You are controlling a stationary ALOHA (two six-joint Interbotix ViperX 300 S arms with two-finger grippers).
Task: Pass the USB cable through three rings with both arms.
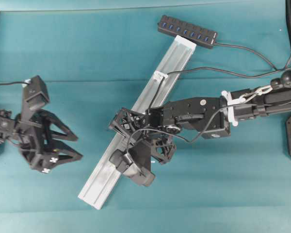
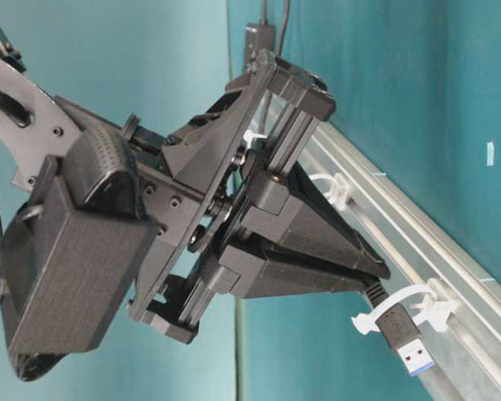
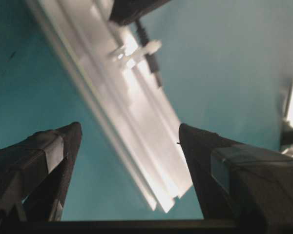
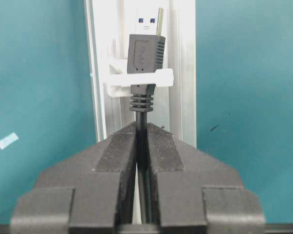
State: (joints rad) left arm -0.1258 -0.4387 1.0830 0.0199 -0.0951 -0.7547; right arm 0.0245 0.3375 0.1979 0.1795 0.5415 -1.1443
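My right gripper (image 4: 142, 127) is shut on the black USB cable (image 4: 141, 112) just behind its plug (image 4: 145, 53). The plug sits inside a white ring (image 4: 163, 78) on the silver rail (image 4: 183, 58), with its metal tip (image 4: 150, 22) beyond the ring. From table level the plug (image 2: 405, 338) hangs in the nearest ring (image 2: 376, 313), and a second ring (image 2: 334, 188) stands further back. Overhead, the cable (image 1: 208, 72) reaches the far ring (image 1: 159, 75). My left gripper (image 1: 79, 147) is open and holds nothing, left of the rail (image 1: 104, 179). Its fingers (image 3: 63, 146) frame the rail end (image 3: 156, 161).
A black hub (image 1: 186, 30) with blue ports lies at the rail's far end, its cord (image 1: 252, 51) trailing right. Teal cloth (image 1: 208, 194) covers the table. The right arm's camera housing (image 2: 67, 267) fills the left of the table-level view.
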